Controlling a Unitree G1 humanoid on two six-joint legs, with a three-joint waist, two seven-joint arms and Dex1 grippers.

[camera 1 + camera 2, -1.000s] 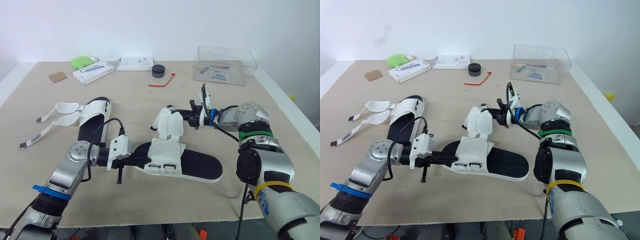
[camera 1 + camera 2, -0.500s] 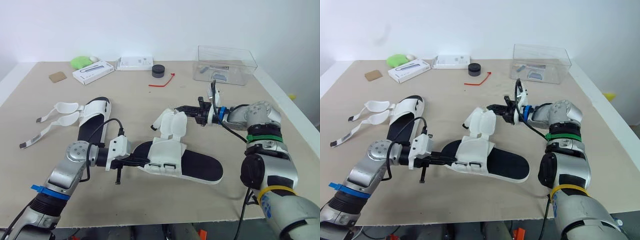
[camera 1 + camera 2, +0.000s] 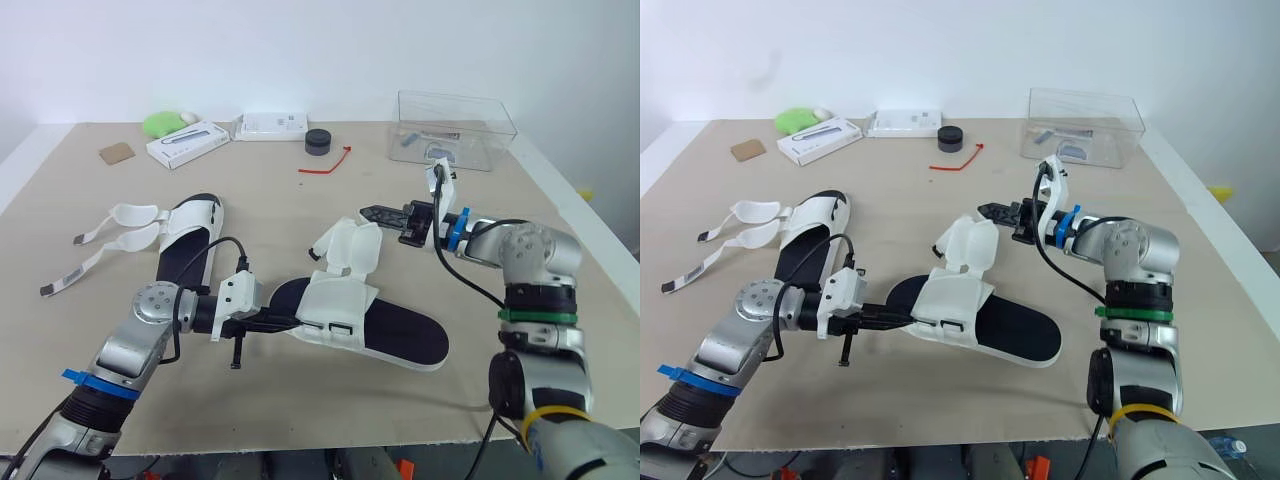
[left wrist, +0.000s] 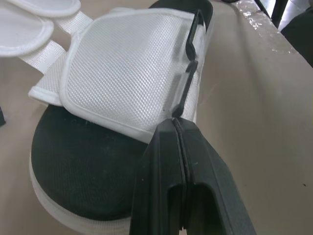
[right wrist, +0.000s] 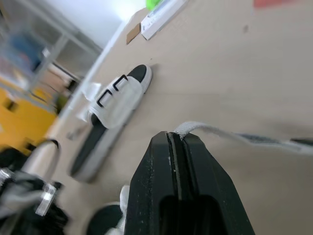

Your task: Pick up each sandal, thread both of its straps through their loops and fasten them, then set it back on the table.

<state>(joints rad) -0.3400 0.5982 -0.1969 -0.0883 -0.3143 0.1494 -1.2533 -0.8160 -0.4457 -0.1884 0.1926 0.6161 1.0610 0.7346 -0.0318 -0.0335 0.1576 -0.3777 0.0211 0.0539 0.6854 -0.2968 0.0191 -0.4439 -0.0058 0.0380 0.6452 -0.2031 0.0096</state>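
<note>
Clear box (image 3: pixel 455 128) beyond the near sandal (image 3: pixel 390 335) holds small items (image 3: pixel 438 152). Left gripper (image 3: pixel 292 323), jaws together, touches its loop (image 4: pixel 188 73); right gripper (image 3: pixel 372 212) clamps its strap (image 5: pixel 205 129).

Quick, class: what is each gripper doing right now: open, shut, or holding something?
Left gripper: shut on the sandal.
Right gripper: shut on a strap.

No text, brand or number can be read anywhere. The white box (image 3: pixel 186 144) and the second white box (image 3: pixel 268 125) at the far side of the table (image 3: pixel 90 190) carry some dark print, too small to make out.
</note>
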